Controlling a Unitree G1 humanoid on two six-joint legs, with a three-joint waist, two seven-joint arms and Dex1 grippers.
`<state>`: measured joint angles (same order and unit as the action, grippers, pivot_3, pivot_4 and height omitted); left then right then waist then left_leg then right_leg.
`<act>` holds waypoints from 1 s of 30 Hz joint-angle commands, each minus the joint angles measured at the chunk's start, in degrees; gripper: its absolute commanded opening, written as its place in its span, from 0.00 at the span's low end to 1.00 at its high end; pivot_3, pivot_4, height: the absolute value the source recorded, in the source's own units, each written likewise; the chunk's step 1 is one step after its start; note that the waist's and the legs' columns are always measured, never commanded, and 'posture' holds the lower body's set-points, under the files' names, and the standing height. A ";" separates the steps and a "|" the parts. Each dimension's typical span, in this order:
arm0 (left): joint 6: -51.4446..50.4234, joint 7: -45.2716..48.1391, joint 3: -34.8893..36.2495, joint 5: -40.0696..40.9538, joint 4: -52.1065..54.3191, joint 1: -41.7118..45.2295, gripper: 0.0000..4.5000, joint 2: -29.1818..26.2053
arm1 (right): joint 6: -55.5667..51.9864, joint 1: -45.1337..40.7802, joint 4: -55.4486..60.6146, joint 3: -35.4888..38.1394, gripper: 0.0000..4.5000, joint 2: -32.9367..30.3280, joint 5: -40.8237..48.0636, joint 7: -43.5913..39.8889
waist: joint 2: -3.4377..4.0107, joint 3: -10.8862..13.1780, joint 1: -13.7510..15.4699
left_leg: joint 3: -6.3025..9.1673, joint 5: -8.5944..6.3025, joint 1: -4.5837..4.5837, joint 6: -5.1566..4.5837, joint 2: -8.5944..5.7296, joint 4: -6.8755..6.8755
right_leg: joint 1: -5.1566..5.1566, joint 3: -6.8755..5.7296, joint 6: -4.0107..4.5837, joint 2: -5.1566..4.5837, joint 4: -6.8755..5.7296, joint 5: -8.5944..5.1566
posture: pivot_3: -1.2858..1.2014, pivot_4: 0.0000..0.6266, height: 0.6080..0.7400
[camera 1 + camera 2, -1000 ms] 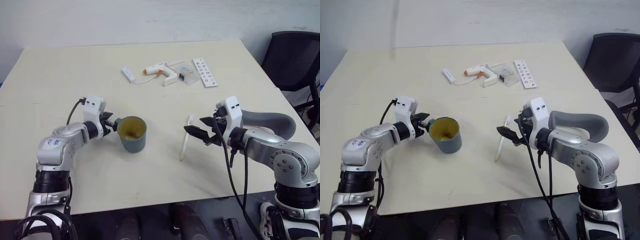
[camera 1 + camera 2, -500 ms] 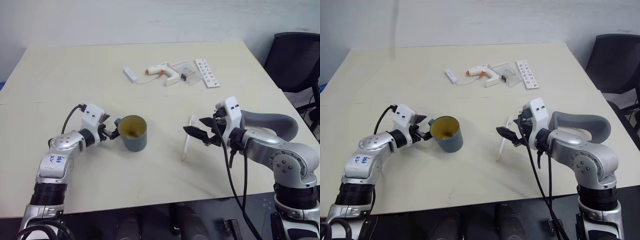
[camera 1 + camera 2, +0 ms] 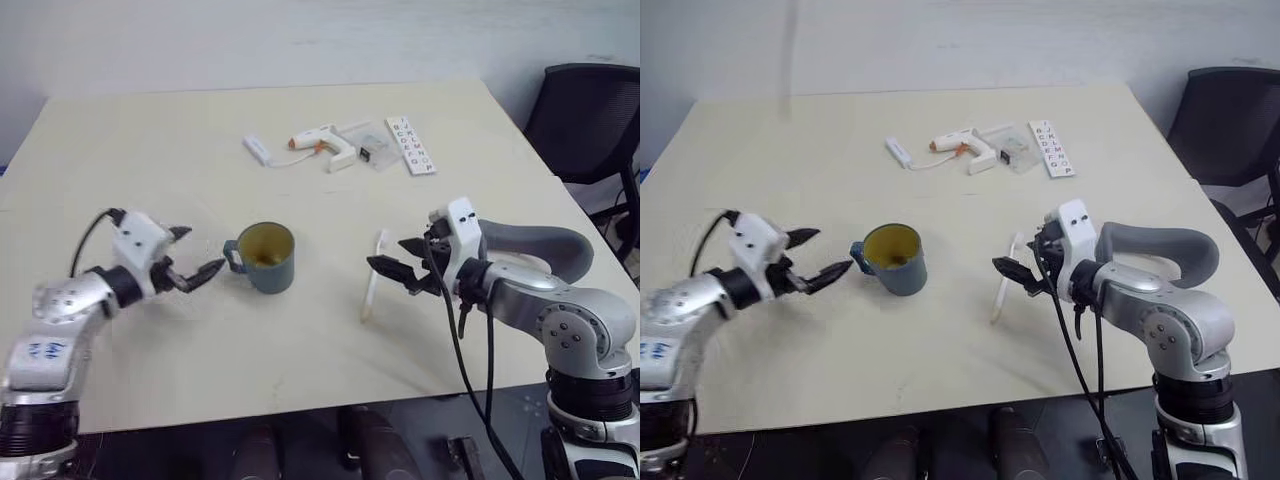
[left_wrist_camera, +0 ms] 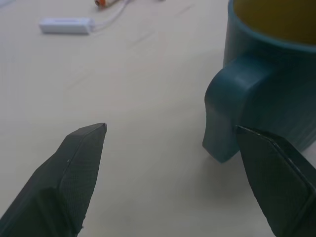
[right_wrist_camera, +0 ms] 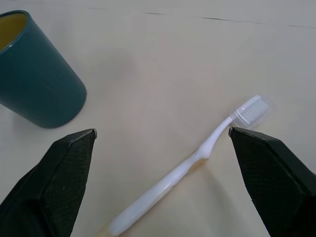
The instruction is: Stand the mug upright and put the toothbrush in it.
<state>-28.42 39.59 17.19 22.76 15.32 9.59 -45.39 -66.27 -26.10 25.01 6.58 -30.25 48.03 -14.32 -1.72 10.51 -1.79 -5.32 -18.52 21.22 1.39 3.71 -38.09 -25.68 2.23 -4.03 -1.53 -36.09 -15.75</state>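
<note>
On the pale wooden table point(image 3: 150, 160) we see, nearest, the left gripper point(image 3: 192, 260) hovering just off the handle side of the small dark teal-blue cylindrical mug with the yellowish-tan inside point(image 3: 267, 257), its two black fingers spread wide and holding nothing; in the left wrist view one fingertip point(image 4: 269, 163) sits just beside the loop handle, and we cannot tell if it touches. The mug stands upright, mouth up, handle turned toward the left gripper. To its right, apart from it, the slim white toothbrush with the pale cream handle end point(image 3: 372, 276) lies flat on the table, bristle head at the far end. The right gripper point(image 3: 396, 262) hangs just above and beside the toothbrush, jaws wide apart, empty; the right wrist view shows the brush lying between the two black fingers point(image 5: 64, 173), untouched. Farther back, well apart from all this, we note a short white stick point(image 3: 256, 149), a white-and-orange glue gun point(image 3: 325, 143), a small clear packet point(image 3: 373, 146) and a white lettered strip point(image 3: 410, 144), grouped near the table's far side. A black chair point(image 3: 585, 120) stands beyond the right edge.
</note>
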 commanded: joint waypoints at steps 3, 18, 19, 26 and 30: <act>-10.81 14.92 9.71 15.54 15.02 -7.17 0.97 -10.76 | -1.36 -1.68 -0.14 -1.18 1.00 2.80 -2.96 3.83 | 0.00 0.00 -0.35 | 0.01 -0.02 0.00 -0.03 0.00 0.06 | -0.02 0.05 0.00 -0.01 0.05 0.00 | 0.52 0.24 1.00; -16.69 25.20 15.46 27.30 13.18 -0.47 0.97 -23.41 | -4.63 -3.63 -9.60 -7.03 1.00 14.34 -12.24 9.35 | 0.06 0.03 -1.57 | 0.02 -0.03 0.02 0.03 -0.18 0.15 | -0.11 0.00 0.13 0.28 0.13 -0.01 | 0.52 0.24 1.00; -16.48 25.02 15.30 27.25 13.02 -0.32 0.97 -23.23 | -4.95 -3.28 -9.25 -7.02 1.00 14.46 -12.25 9.07 | 0.05 0.03 -1.59 | 0.01 -0.04 0.01 0.03 -0.15 0.15 | -0.13 0.00 0.12 0.26 0.13 -0.01 | 0.52 0.24 1.00; -14.50 24.41 12.41 26.21 13.19 0.03 1.00 -22.21 | -3.23 -1.15 -10.02 -8.87 0.79 15.50 -14.80 7.45 | 0.00 0.00 -1.58 | -0.04 -0.03 -0.05 0.05 -0.14 0.14 | -0.10 0.00 0.14 0.31 0.11 -0.02 | 0.52 0.24 1.00; -14.71 23.44 12.07 26.32 12.84 0.38 1.00 -21.84 | -2.69 -0.65 -9.58 -9.59 0.50 16.55 -16.00 6.71 | -0.04 -0.02 -1.79 | -0.04 -0.04 -0.06 0.06 -0.09 0.14 | -0.11 0.16 0.14 0.50 0.10 -0.02 | 0.52 0.24 1.00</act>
<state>-43.73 63.36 28.11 49.13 28.40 9.15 -67.39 -67.69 -28.26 15.67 -1.19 -14.73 31.85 -6.60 -1.76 10.48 -3.58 -5.35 -18.57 21.15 1.48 3.66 -37.95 -25.79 2.50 -3.88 -0.91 -36.00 -15.77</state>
